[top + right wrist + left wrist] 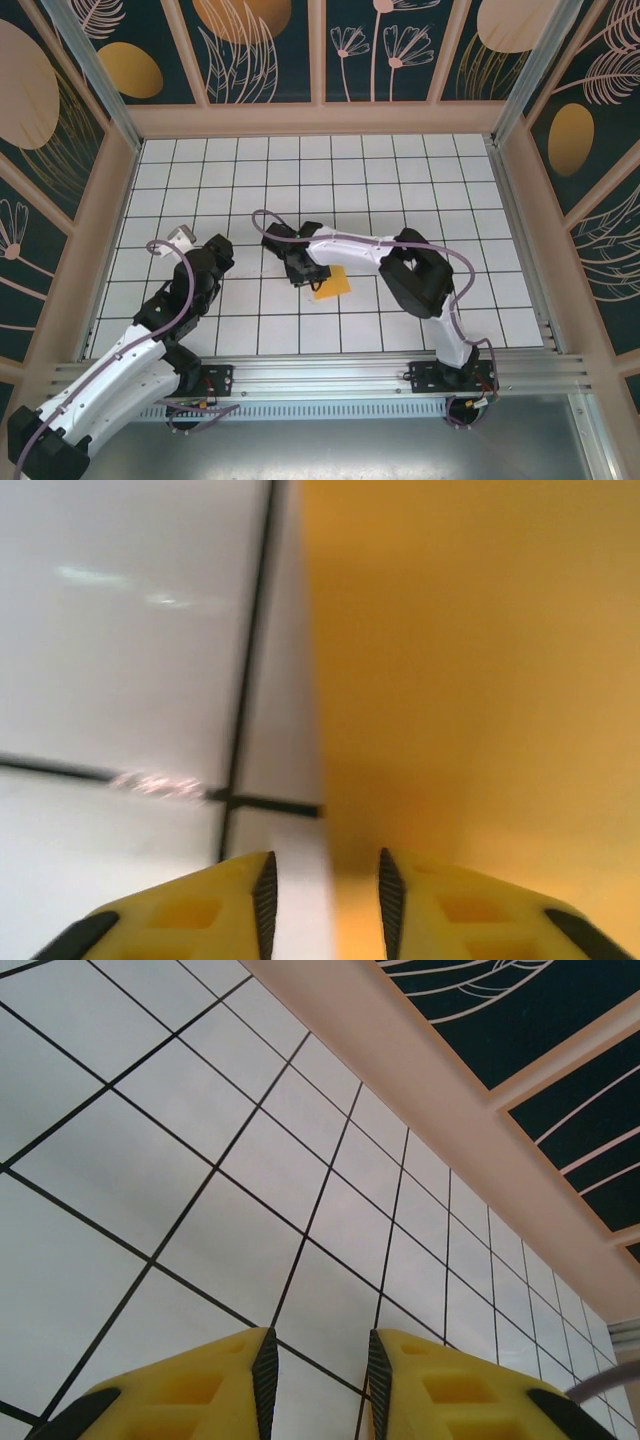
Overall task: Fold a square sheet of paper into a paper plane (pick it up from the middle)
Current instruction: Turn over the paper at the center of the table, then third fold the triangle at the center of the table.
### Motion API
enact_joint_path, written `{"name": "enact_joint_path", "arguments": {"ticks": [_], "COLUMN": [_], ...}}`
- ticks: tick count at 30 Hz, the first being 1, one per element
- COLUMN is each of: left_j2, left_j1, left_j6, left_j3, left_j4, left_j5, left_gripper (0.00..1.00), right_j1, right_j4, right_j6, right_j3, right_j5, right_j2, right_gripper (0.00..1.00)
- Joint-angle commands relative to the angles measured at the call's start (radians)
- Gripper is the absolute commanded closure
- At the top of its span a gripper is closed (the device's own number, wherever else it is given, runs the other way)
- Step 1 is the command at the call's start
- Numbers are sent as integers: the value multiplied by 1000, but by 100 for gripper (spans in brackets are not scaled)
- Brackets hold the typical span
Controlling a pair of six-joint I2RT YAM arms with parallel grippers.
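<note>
The sheet of paper (333, 284) lies flat on the bench (400, 180) near its middle, just to the right of the right end effector (298, 272) as we see it from above. In the right wrist view the paper takes up the right half of the picture, and its straight left edge runs down into the gap between the two yellow fingers (200, 910). The right finger is over paper and the left one is over bare white tile. We cannot tell whether either finger touches the sheet.

The paper is orange-yellow and plain. From above the part that shows is a small four-sided patch about one tile wide, turned at an angle to the grid lines. The wrist view is too blurred for us to make out any crease.

The right end effector stands narrowly parted, with nothing gripped between its fingers. The right arm (420, 270) bends out from its base and reaches leftward across the bench, wrist low over the tiles.

The left arm (170, 310) leans forward on the left side, well apart from the paper. The left end effector (320, 1380) is also narrowly parted and empty, and it points across bare tiles toward the pink frame (420, 1070) of the enclosure.
</note>
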Motion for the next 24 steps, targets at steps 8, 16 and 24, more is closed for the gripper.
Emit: {"name": "enact_joint_path", "arguments": {"ticks": [8, 16, 24], "left_j2": [263, 648, 854], "left_j1": [-1, -79, -100], "left_j6": [82, 2, 52], "left_j3": [20, 67, 224], "left_j4": [201, 488, 394], "left_j5": [519, 820, 806], "left_gripper": [76, 73, 78], "right_j1": [-241, -425, -454], "right_j4": [553, 675, 751], "right_j6": [31, 5, -15], "right_j3": [-565, -824, -849], "right_j5": [-338, -489, -573], "right_j2": [-558, -678, -598], "right_gripper": [74, 84, 69]}}
